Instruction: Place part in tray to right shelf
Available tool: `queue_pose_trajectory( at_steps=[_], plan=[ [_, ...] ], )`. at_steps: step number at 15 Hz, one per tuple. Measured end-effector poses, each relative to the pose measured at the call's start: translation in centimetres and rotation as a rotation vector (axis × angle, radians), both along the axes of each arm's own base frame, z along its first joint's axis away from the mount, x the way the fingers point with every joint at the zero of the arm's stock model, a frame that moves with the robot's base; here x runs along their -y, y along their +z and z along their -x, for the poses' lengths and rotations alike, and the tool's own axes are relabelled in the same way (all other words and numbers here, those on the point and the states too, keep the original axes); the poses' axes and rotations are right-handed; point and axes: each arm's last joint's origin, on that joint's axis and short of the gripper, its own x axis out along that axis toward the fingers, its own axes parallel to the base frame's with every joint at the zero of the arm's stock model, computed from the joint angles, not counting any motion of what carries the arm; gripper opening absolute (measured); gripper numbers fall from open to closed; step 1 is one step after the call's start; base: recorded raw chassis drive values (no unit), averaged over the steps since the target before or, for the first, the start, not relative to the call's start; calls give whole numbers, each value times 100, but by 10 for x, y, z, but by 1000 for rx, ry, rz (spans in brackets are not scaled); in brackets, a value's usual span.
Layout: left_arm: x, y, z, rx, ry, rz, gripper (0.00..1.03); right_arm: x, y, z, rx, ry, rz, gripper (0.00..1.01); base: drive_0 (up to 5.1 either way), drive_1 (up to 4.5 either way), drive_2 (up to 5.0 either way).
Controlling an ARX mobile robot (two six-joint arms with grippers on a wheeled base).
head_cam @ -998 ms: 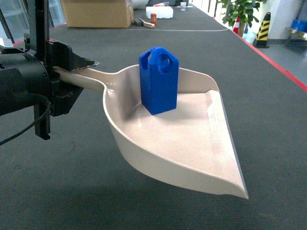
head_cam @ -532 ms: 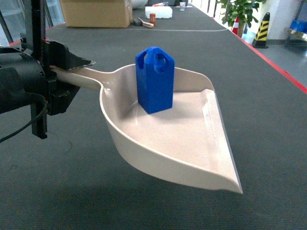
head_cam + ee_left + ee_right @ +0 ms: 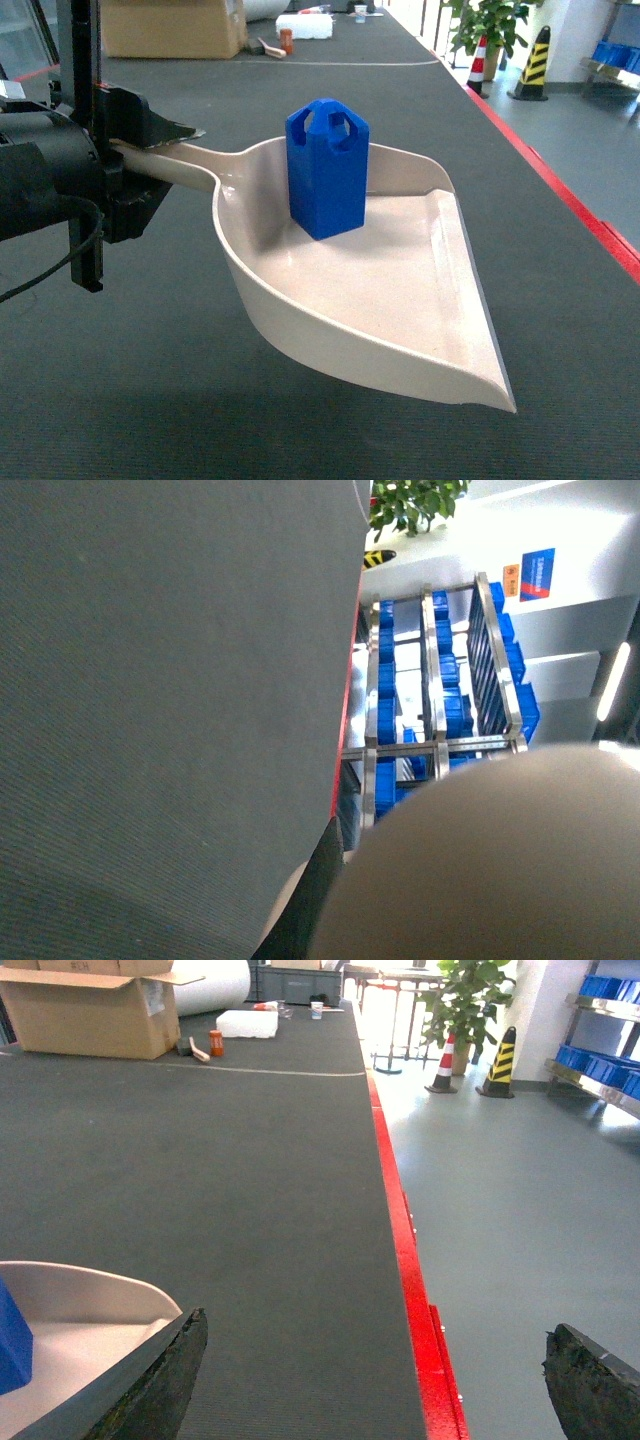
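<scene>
One small bright blue plastic block [image 3: 328, 168], shaped like a mini jerrycan with a looped handle on top, stands upright on the floor of the large beige plastic dustpan-shaped tray [image 3: 400, 300], near its rear wall and well back from the flat front lip. My left gripper [image 3: 150, 150] is clamped on the tray's long straight handle at the left of the head view and holds the tray above the dark grey matted table [image 3: 560, 290]. My right gripper [image 3: 375, 1380] is spread wide; its two dark fingertips [image 3: 160, 1385] sit at the lower corners of the right wrist view with nothing between them, the left one just beside the tray's edge. The stainless-steel rack [image 3: 440, 710], loaded with blue crates [image 3: 385, 695], shows in the left wrist view beyond the table's red edge [image 3: 345, 730]. A cardboard box [image 3: 170, 27] rests at the table's far end.
</scene>
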Motion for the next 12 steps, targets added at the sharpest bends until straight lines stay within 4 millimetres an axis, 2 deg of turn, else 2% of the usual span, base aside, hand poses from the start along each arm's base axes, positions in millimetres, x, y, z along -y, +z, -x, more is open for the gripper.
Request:
queue_pose_trajectory(
  at_steps=[12],
  plan=[
    [0, 1, 1, 4, -4, 1, 16, 0, 0, 0, 2, 1, 2, 98, 488, -238, -238]
  ],
)
